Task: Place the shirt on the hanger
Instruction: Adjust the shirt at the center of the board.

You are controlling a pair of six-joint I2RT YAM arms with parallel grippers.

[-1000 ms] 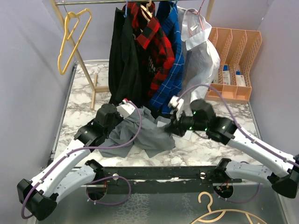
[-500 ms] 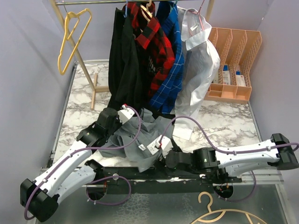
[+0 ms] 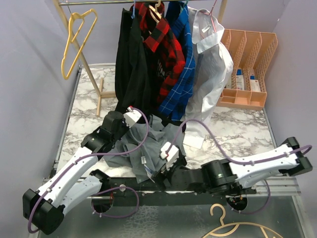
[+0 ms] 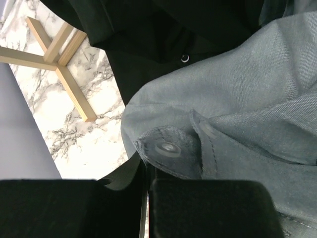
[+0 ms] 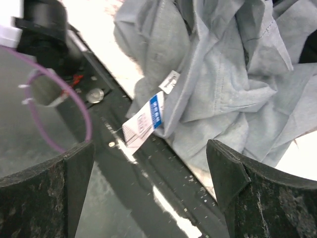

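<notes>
The light-grey shirt (image 3: 148, 144) lies crumpled on the marble table, its near hem and paper tag (image 5: 148, 116) reaching the black rail at the table's front edge. My left gripper (image 3: 125, 135) is shut on a buttoned edge of the shirt (image 4: 233, 109); its fingers (image 4: 198, 208) pinch the fabric. My right gripper (image 3: 166, 171) hovers open over the front rail beside the shirt (image 5: 223, 74), with nothing between its fingers (image 5: 257, 193). The yellow hanger (image 3: 68, 49) hangs on the rack post at the far left, away from both grippers.
A rack at the back holds a black garment (image 3: 131, 59), a red plaid shirt (image 3: 161, 37), a blue plaid shirt (image 3: 181, 64) and a white shirt (image 3: 210, 74). An orange organiser (image 3: 250, 59) stands back right. A tan hanger (image 3: 233, 225) lies below the front rail. The wooden rack foot (image 4: 59, 69) lies left.
My right arm swung from the shirt's right side down to the front rail and opened, letting go of the fabric. The shirt shifted toward the near edge. The left gripper stayed shut.
</notes>
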